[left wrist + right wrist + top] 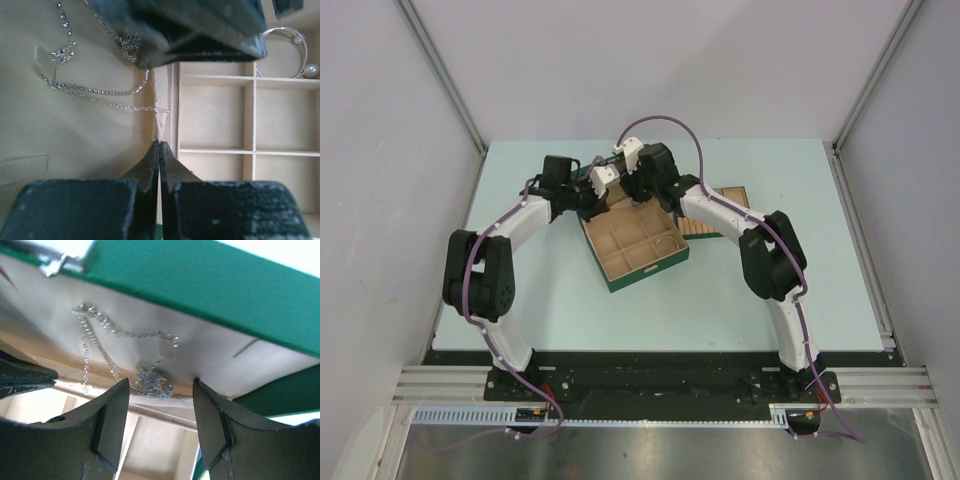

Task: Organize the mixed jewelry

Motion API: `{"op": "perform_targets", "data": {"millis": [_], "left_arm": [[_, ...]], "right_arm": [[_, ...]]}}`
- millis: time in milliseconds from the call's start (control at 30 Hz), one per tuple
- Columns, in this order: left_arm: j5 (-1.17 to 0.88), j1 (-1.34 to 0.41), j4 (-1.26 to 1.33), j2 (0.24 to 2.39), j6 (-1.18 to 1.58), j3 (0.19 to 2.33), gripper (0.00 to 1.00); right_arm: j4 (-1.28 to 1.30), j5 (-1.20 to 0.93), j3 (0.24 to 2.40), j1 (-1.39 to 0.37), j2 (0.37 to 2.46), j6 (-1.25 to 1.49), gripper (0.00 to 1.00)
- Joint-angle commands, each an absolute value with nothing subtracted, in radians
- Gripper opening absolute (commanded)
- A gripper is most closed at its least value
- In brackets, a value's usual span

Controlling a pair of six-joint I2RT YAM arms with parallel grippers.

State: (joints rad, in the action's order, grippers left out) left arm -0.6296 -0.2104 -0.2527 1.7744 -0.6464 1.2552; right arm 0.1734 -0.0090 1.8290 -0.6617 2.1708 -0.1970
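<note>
**while the left jaws sit shut, the right ones gape at the pendant**

where the left arm bends in from its side, we see the left gripper (159, 147) low at the back of the box (648, 273), which sits askew in the middle of the table (570, 310). its jaws are pressed together. the tips are at the seam where the tan lining of the open lid (75, 130) meets the compartments. we cannot tell whether they pinch the lining's edge.

on that lining, just past the tips, lies the chain (95, 91), spread in loose loops. the pendant (131, 44) lies at its far end, close to the seam. the bangle (285, 28), with pearl ends, lies in a compartment farther along, well apart from the chain.

the right gripper (160, 390) comes in over the back of the box, near the left one. its jaws stand apart with nothing clamped between them. from its wrist camera the pendant shows just beyond the gap, framed by the two fingers (112, 425), and we see no contact with it. in the left wrist view this gripper hangs above the pendant and hides part of it. the lid's green rim runs above the chain in the right wrist view.

farther right, the tray (732, 193) lies on the table just beside the box, partly behind the right arm.
</note>
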Motion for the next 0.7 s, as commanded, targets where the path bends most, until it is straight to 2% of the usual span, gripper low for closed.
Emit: {"op": "perform_targets", "data": {"millis": [0,200,667], "left_arm": [[-0.709,-0.222,-0.187,1.703,-0.653,1.269,0.00],[-0.709,-0.221,-0.189,1.704,-0.652,1.269,0.00],[-0.732,-0.222,-0.179,1.706,-0.635,1.278,0.00]], "right_arm": [[0.161,-0.015,1.807,-0.683,2.161,-0.216,0.58],[0.169,-0.009,1.807,-0.692,2.171,-0.216,0.57],[0.213,-0.172,1.850,-0.695,2.201,-0.187,0.57]]}}
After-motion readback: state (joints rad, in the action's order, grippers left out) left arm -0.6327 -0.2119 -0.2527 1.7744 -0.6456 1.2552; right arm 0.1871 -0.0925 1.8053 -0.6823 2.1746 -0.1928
